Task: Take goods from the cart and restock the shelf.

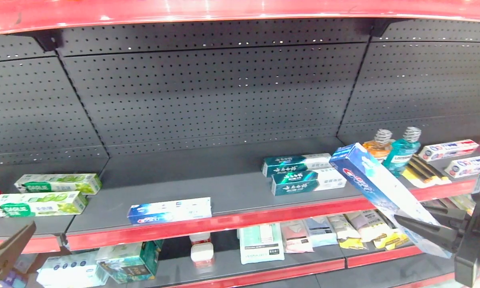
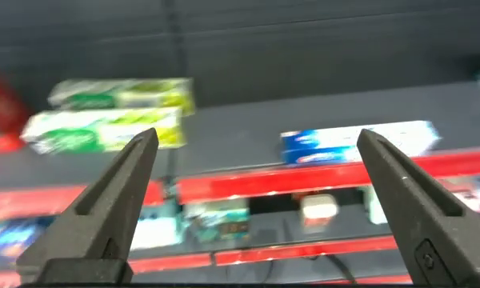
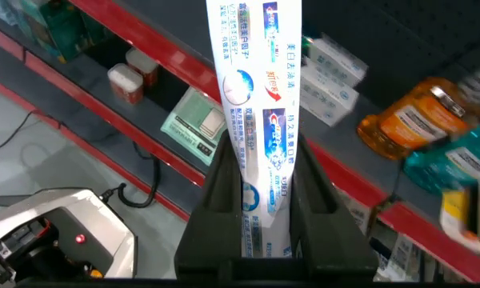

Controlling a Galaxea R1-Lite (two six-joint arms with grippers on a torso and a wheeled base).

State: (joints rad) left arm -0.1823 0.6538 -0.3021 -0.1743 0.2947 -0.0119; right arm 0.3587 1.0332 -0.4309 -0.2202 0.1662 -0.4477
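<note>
My right gripper (image 1: 418,226) is shut on the lower end of a long blue-and-white toothpaste box (image 1: 378,188). It holds the box tilted in front of the shelf's red front edge (image 1: 240,218), top end toward the shelf. In the right wrist view the box (image 3: 256,96) runs up from between the fingers of the right gripper (image 3: 266,164). A matching blue box (image 1: 169,210) lies on the grey shelf near its front. My left gripper (image 2: 258,134) hangs open and empty before the shelf, low at the left (image 1: 8,248).
Two green boxes (image 1: 58,183) lie at the shelf's left and two teal boxes (image 1: 304,174) right of the middle. Orange (image 1: 378,146) and teal (image 1: 402,154) mouthwash bottles stand behind the held box. The lower shelf (image 1: 288,272) carries packets and boxes.
</note>
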